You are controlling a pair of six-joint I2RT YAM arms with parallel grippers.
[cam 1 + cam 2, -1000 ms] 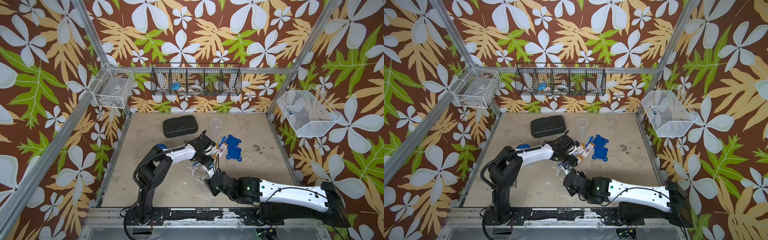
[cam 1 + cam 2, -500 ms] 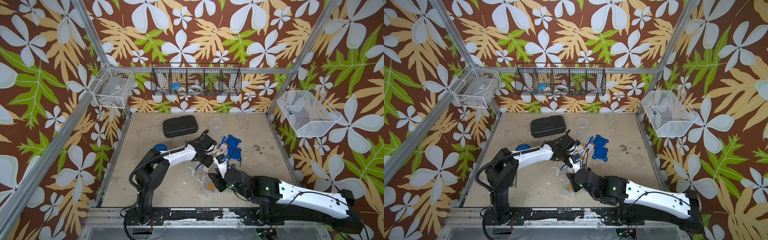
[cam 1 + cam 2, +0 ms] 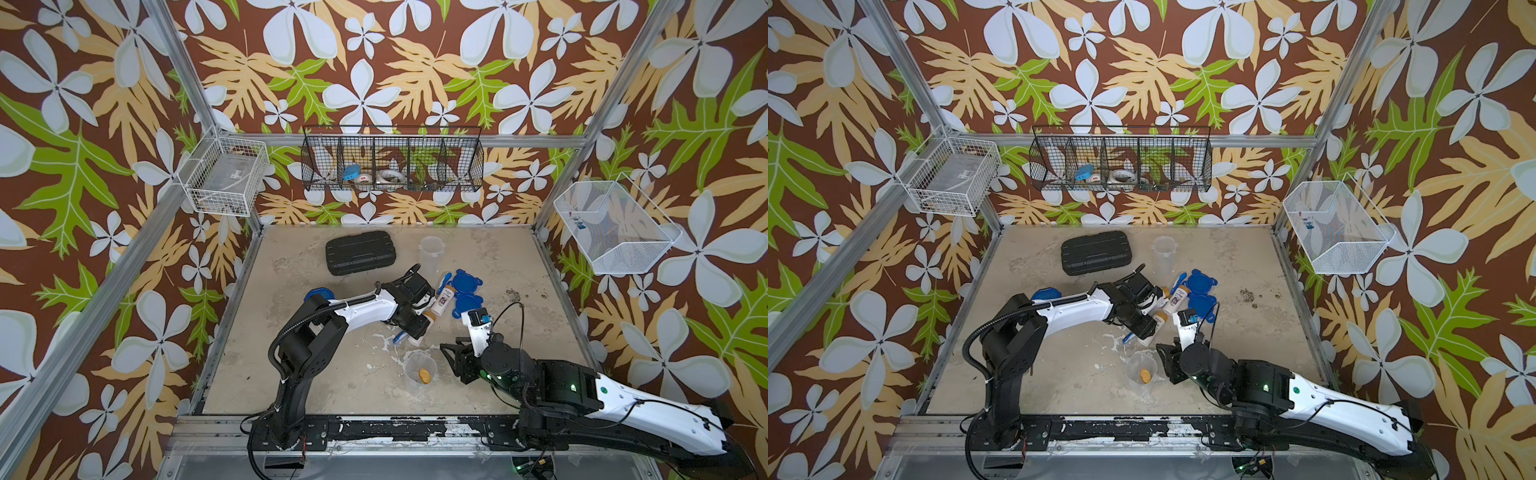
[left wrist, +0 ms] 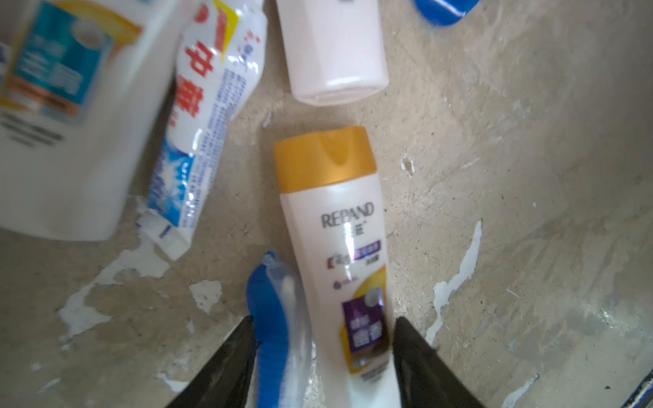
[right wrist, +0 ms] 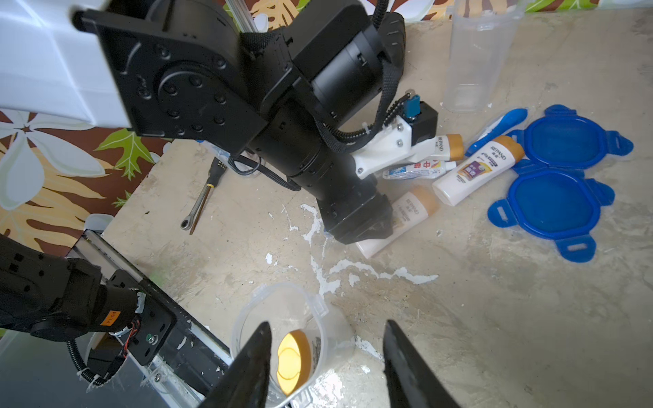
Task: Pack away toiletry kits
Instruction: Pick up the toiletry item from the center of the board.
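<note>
Bottle (image 4: 335, 229), toothbrush (image 4: 272, 300) between left pincer (image 4: 323, 319) jaws

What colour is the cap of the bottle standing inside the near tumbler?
Orange-tan; the cap shows best in the right wrist view.

In the left wrist view the orange-capped white bottle (image 4: 335, 229) and the blue toothbrush (image 4: 272, 318) beside it run off the picture's edge, smeared; a teal-labelled bottle (image 4: 63, 123) is blurred and cropped too. Upper middle of both top views, the black wire basket (image 3: 461, 166) holds bits too small to name.
</note>
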